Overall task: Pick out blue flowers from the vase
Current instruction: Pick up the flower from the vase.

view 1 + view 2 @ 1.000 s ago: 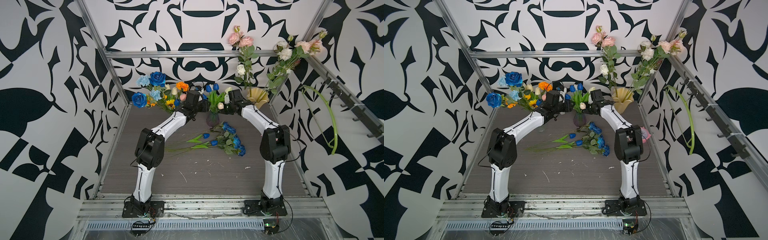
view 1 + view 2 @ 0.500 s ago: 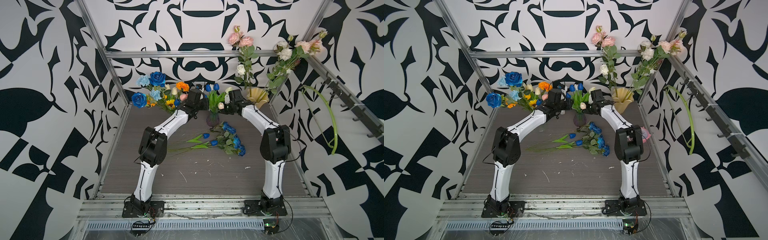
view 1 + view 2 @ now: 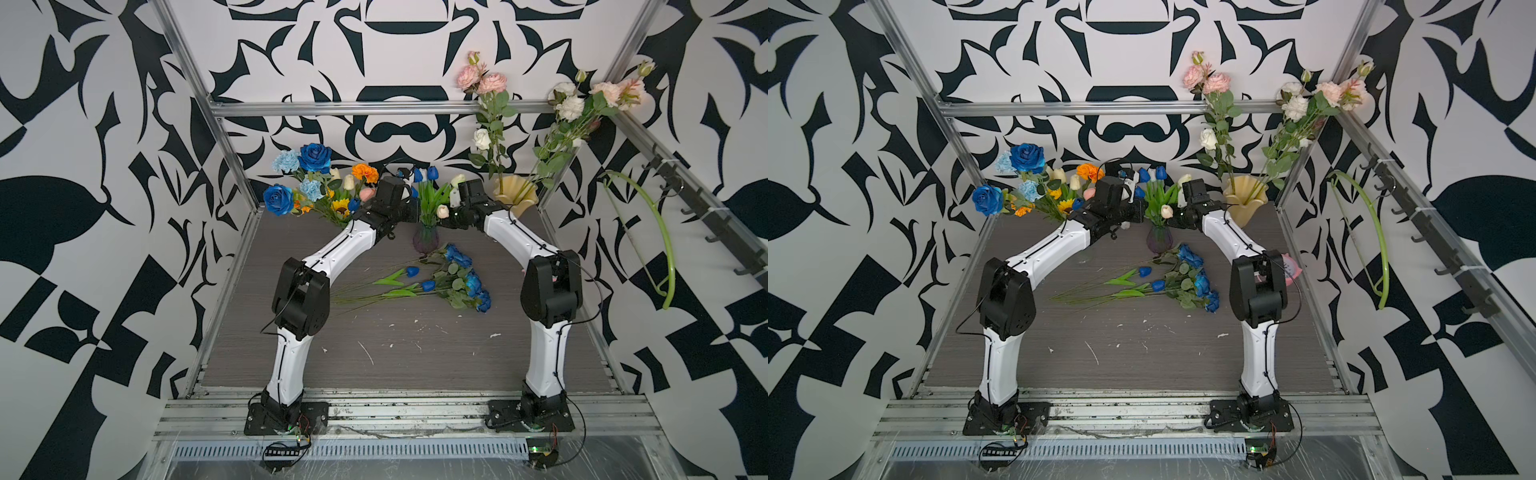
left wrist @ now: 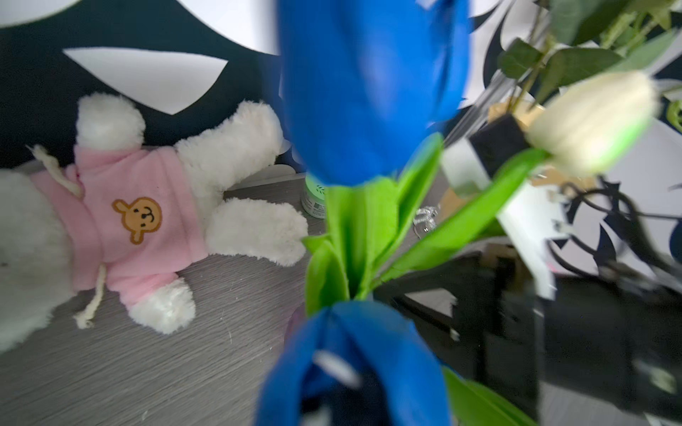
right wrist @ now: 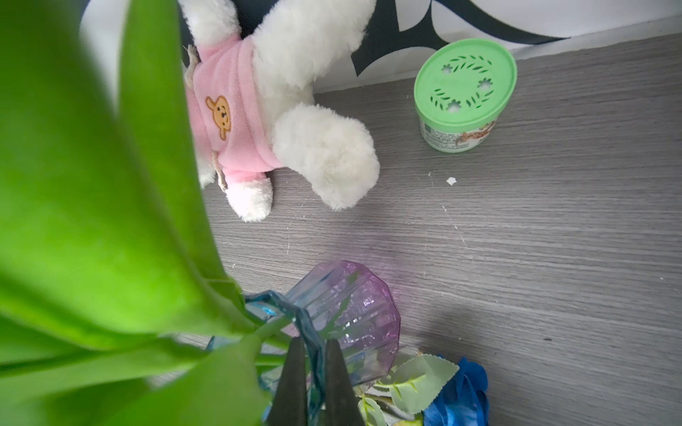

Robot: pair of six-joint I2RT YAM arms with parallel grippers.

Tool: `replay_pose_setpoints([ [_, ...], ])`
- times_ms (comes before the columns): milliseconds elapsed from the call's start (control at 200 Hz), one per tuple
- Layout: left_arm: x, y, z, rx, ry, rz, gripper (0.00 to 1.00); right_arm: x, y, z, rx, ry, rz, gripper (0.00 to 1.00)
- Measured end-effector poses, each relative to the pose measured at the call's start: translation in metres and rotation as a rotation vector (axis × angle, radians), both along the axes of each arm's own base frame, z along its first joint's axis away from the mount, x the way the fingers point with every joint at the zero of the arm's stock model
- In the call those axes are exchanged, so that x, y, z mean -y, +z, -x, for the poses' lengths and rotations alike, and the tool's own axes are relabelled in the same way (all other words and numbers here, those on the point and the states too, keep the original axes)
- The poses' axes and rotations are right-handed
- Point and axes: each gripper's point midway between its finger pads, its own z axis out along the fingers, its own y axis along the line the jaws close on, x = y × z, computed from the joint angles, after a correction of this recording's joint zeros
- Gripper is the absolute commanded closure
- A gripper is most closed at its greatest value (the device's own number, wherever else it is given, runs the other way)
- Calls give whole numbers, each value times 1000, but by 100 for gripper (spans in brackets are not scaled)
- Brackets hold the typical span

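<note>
Extraction step, it seems: the right hand (image 5: 313,354) is pinched tight on the rim of the purple vase (image 5: 354,306), steadying it; the left hand (image 3: 411,187) is fully closed among the blue tulips (image 3: 432,172) standing in it, though whether it grips one I cannot tell; several blue flowers (image 3: 465,278) already lie on the tabletop (image 3: 415,353); next likely calls for a straight upward pull

- The blue tulips (image 4: 369,92) are badly blurred in the left wrist view, and the nearer bloom is cut off by the frame edge.
- The right gripper (image 5: 314,345) runs off frame, and blurred leaves (image 5: 92,184) hide half the vase (image 5: 350,306).
- The plush bear (image 5: 236,121) has its head cut off.
</note>
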Motion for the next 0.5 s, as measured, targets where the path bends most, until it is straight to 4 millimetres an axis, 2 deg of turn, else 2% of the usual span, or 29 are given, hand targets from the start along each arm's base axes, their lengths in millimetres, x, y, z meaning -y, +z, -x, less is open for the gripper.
replay_pose_setpoints([
  [155,-5,30,12,50,-27,-38,84,0,0,0,0,0,1,100],
  [290,-8,50,15,89,-40,-61,83,1,0,0,-1,-2,0,100],
  [440,-10,53,17,96,-52,-90,81,1,0,0,-1,-2,0,100],
  [500,-11,50,18,92,-55,-102,89,1,0,0,-1,-2,0,100],
])
